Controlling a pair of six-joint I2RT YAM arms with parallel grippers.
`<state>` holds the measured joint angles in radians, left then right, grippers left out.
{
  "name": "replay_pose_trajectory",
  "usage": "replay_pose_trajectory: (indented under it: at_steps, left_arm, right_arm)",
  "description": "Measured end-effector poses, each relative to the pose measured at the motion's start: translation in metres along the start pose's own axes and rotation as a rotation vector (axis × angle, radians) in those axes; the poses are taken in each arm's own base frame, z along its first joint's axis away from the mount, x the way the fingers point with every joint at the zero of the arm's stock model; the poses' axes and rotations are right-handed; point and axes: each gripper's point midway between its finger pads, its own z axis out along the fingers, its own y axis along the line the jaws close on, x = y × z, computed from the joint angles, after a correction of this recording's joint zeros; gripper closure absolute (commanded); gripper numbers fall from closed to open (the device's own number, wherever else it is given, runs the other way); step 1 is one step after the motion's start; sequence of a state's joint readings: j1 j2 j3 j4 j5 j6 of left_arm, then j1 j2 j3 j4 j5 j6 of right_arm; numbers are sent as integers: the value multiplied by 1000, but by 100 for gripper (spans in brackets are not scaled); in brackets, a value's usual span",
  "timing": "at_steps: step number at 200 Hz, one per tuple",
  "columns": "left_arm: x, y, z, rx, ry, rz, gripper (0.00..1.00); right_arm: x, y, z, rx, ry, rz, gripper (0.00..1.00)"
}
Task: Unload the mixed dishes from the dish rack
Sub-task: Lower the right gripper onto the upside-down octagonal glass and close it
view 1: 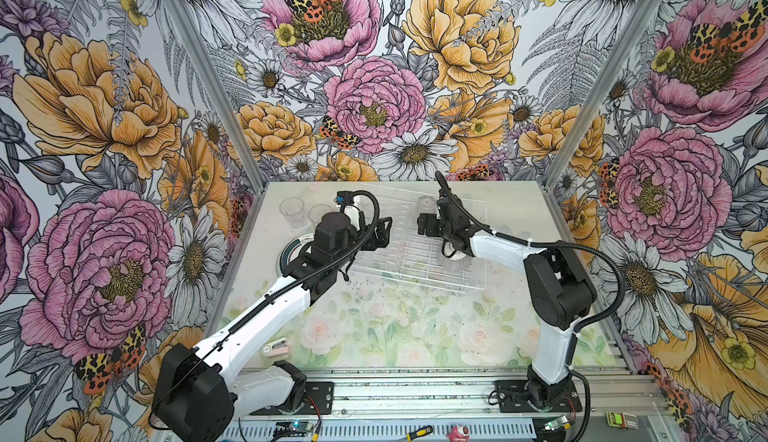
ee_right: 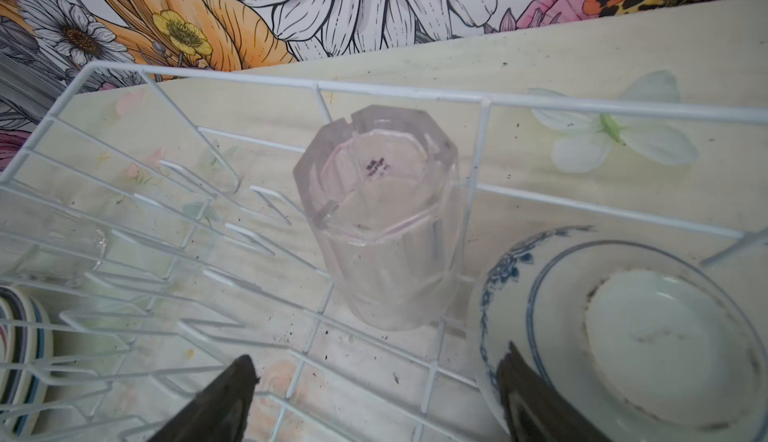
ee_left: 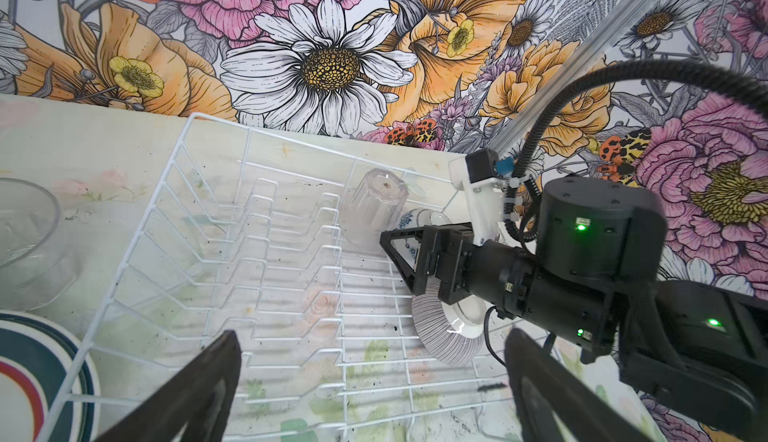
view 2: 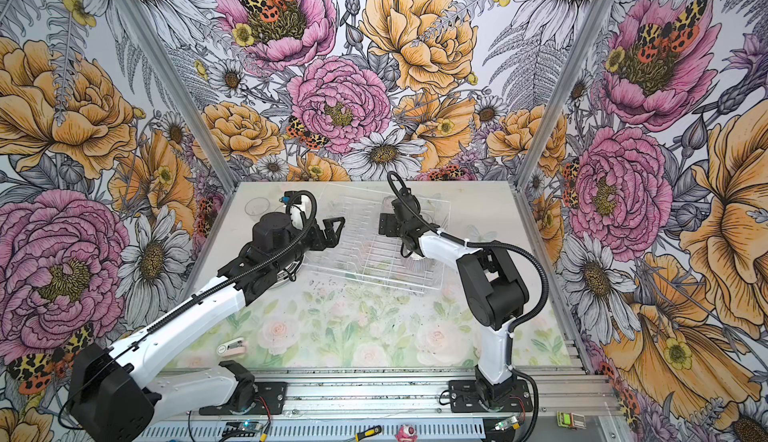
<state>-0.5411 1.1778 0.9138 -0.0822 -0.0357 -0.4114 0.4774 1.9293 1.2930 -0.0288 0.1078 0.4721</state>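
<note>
The white wire dish rack (view 1: 411,253) (view 2: 365,259) lies mid-table. An upturned clear glass tumbler (ee_right: 382,220) (ee_left: 374,203) stands in its far corner. Beside it an upturned small white bowl with blue pattern (ee_right: 623,328) (ee_left: 409,220). A grey-ribbed small bowl (ee_left: 440,336) (view 1: 452,263) lies nearer, partly under the right arm. My right gripper (ee_right: 374,373) (view 1: 424,226) hangs open over the rack floor just short of the tumbler, one finger (ee_right: 519,382) in front of the blue bowl's rim. My left gripper (ee_left: 374,357) (view 1: 384,232) is open above the rack's empty plate slots.
Left of the rack a stack of dark-rimmed plates (view 1: 291,253) (ee_left: 37,377) rests on the table. Clear glassware (view 1: 293,209) (ee_left: 25,232) stands behind it. A small pink-and-white object (view 1: 276,346) lies near the front edge.
</note>
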Motion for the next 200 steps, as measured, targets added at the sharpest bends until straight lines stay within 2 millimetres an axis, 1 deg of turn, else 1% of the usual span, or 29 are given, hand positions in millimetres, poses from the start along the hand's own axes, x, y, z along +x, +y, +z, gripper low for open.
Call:
replay_pose_trajectory:
  at_steps: [21,70,104,136,179,200]
  left_arm:
    - [-2,-1,0,4,-8,-2,1]
    - [-5,-3,0,12,-20,-10,1]
    - [-6,-4,1,16,-23,-11,1]
    - [-1,-4,4,15,-9,-9,1]
    - [10,-4,14,10,23,-5,1]
    - [15,-5,21,6,43,-2,2]
  right_arm:
    - [-9,3,12,3,-31,-10,8]
    - [-24,5,29,22,-88,-21,10]
    - [-23,0,39,47,-96,-19,13]
    - [-18,-2,50,58,-87,-21,17]
    - [-27,1,51,61,-105,-18,21]
    - [-30,-1,51,63,-110,-16,26]
